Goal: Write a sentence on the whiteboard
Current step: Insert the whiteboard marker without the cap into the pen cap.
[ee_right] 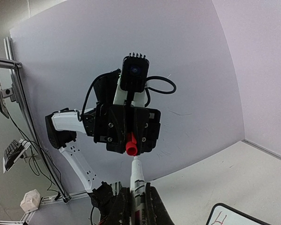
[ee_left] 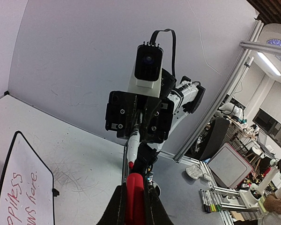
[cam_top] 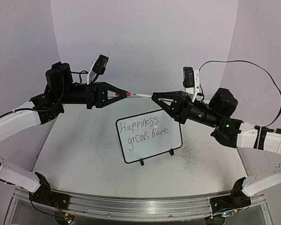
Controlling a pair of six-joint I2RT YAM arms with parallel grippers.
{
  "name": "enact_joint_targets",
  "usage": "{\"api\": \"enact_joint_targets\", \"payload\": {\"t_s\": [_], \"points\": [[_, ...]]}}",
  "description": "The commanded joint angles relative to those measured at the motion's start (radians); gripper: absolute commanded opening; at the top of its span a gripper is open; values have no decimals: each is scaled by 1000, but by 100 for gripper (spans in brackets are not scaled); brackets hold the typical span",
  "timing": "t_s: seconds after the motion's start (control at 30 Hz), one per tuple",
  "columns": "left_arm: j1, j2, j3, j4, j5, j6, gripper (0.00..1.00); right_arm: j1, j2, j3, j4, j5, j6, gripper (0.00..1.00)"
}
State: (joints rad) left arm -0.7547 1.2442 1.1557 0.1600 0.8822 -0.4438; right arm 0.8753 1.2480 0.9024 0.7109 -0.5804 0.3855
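Holding the red cap (ee_left: pixel 134 192) tight in the left gripper (cam_top: pixel 121 93), pinching the marker (ee_right: pixel 137 180) in the right gripper (cam_top: pixel 155 97), both close together above the whiteboard (cam_top: pixel 150 149) mid-table (cam_top: pixel 84 154), sentence (cam_top: pixel 143 131) "Happiness grows here." on it.

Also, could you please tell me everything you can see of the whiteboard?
The whiteboard is a small, glossy white rectangle with a thin black frame and rounded corners. It stands on two small black feet near the middle of the grey, scuffed table, turned slightly askew with its right end farther back. The sentence, in thin red handwriting, reads "Happiness grows here." in two lines across its upper part; the lower part is bare. Only the table touches it.
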Motion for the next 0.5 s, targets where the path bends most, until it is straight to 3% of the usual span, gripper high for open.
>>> {"api": "enact_joint_targets", "payload": {"t_s": [0.0, 0.47], "points": [[-6, -18, 9, 41, 8, 4, 0, 0, 22, 30, 65, -30, 2, 0], [-6, -17, -1, 41, 3, 4, 0, 0, 25, 6, 127, -29, 22, 0]]}}
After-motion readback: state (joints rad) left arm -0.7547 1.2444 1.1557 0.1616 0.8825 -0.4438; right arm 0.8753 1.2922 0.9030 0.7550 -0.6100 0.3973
